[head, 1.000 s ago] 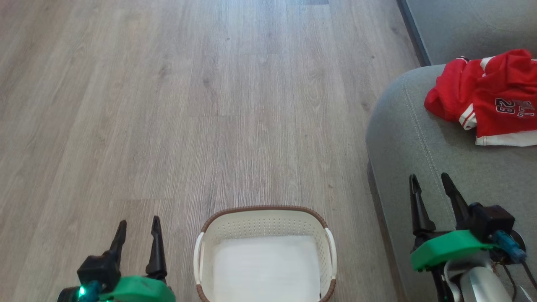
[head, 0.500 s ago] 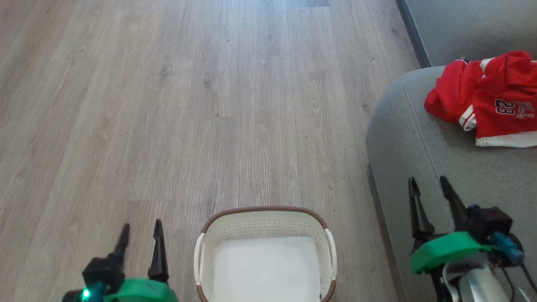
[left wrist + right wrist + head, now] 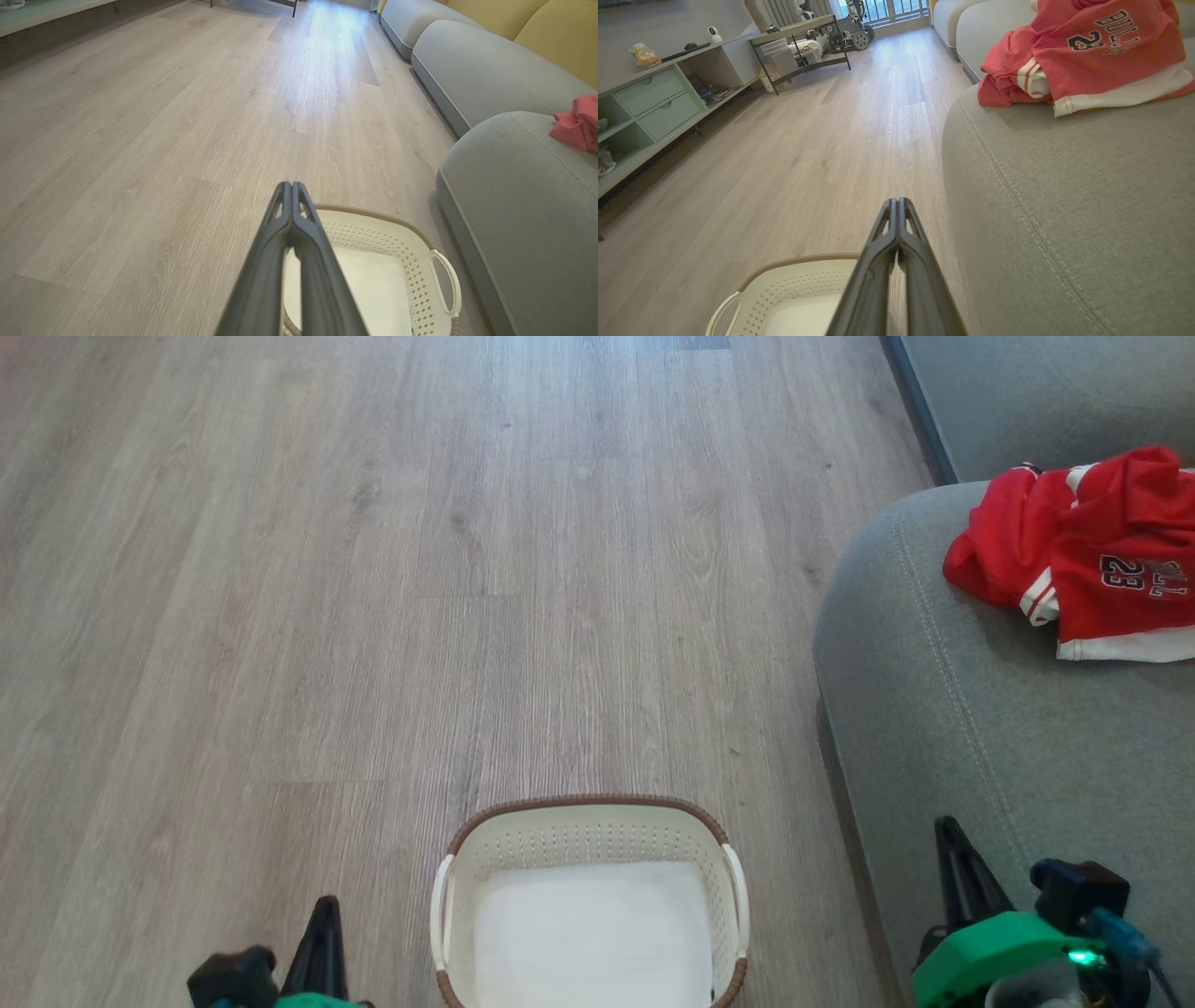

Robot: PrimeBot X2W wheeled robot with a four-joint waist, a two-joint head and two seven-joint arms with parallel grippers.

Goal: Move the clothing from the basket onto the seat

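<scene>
Nearest, low at either side: left gripper [image 3: 290, 186] with its two dark fingers pressed flat together, nothing between them. The right gripper [image 3: 896, 203] is the same, closed tip to tip, holding nothing. Both point forward and sit close to the body, the left one over the floor [image 3: 420, 569] just left of the basket, the right one by the near left edge of the seat. This reads as a parked pose with the arms kept out of the way, not a reach. Between them, near centre, the basket [image 3: 586, 801] stands upright on the wood, brown rim up, a handle at each side. The part of its white bottom that shows carries no red cloth. It stands just beside the seat with a strip of floor between, likely set so for a short carry. Right of the basket is the seat [image 3: 934, 709]: grey cushion, rounded corner, stitched seam running away. Further along it, far right, lies the clothing [image 3: 1074, 551], a rumpled red heap with white trim, number 23 facing up. It rests well in from the seam, so it should not slide off. Judgement: the transfer has not happened yet. Far off are another grey cushion [image 3: 467, 60] and a pale shelf unit [image 3: 654, 98] along the left wall.
</scene>
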